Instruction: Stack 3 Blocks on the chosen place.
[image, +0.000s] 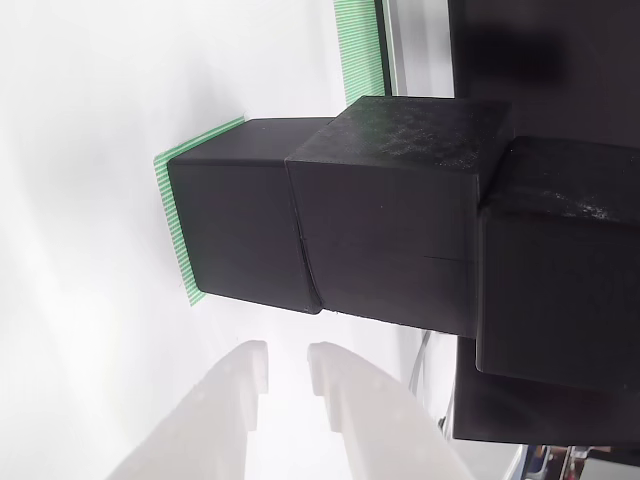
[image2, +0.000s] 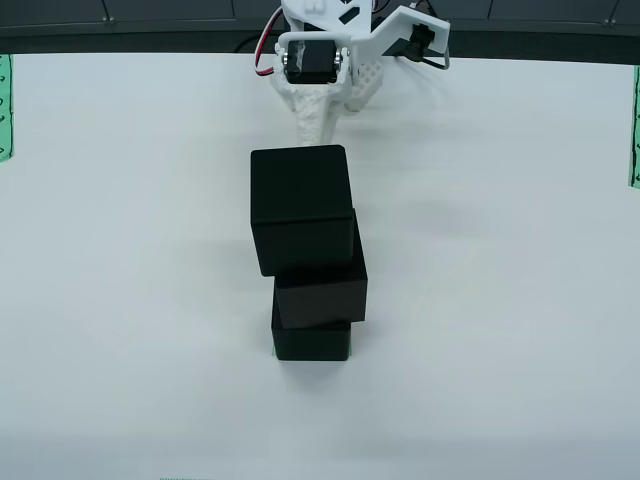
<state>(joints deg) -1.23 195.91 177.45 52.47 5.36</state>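
Note:
Three matte black blocks stand stacked, each one slightly skewed. In the view from above, the bottom block (image2: 312, 342), the middle block (image2: 322, 288) and the top block (image2: 300, 205) lean a little left toward the top. The view that rides on the gripper is turned sideways. There the bottom block (image: 240, 235) rests on the green-striped chosen place (image: 172, 215), with the middle block (image: 390, 220) and the top block (image: 560, 285) to its right. My gripper (image: 288, 362) is open with nothing between its white fingers (image: 225, 400). It stands apart from the stack, just behind it (image2: 315, 122).
Other green-striped patches lie at the left edge (image2: 5, 105) and right edge (image2: 634, 125) of the white table, and one more (image: 360, 50) lies at the near edge. A dark glossy panel (image: 545, 50) runs along the table's far edge.

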